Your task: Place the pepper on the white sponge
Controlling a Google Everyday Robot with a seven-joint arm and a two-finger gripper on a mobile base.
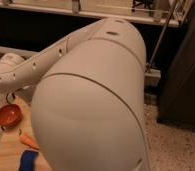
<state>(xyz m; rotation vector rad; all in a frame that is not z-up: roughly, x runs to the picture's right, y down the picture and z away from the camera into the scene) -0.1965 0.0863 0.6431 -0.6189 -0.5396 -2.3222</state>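
Camera view is filled for the most part by the robot's arm (pixel 91 100), whose broad pale casing is seen closest and covers the middle of the scene from top to bottom. From this casing a slimmer pale link, dotted with small holes, is carried out to the left.

At the lower left, a strip of the wooden counter (pixel 8 147) is left showing beside the casing. Nearest on it, a bright blue pad (pixel 27 160) is cut off by the bottom edge and partly covered by the arm. Just beyond the pad, a small orange, elongated thing is seen lying flat on the wood; it is taken to be the pepper (pixel 28 140), though its shape cannot be told with certainty. It lies near the blue pad, and whether the two touch cannot be told. Farther back, near the left edge, an orange bowl (pixel 7 116) is set upright on the counter, apart from the pepper.

Above the bowl, at the far end of the slim link, the end effector (pixel 11 95) is seen only as a few dark parts below the pale wrist. It is closed, but whether anything is held cannot be told.

The white sponge cannot be made out; much of the counter is hidden by the arm.

To the right, a speckled floor (pixel 176 145) is seen, with a dark cabinet (pixel 183 65) standing on it. Farthest back, a pale shelf (pixel 91 10) is run across the top.
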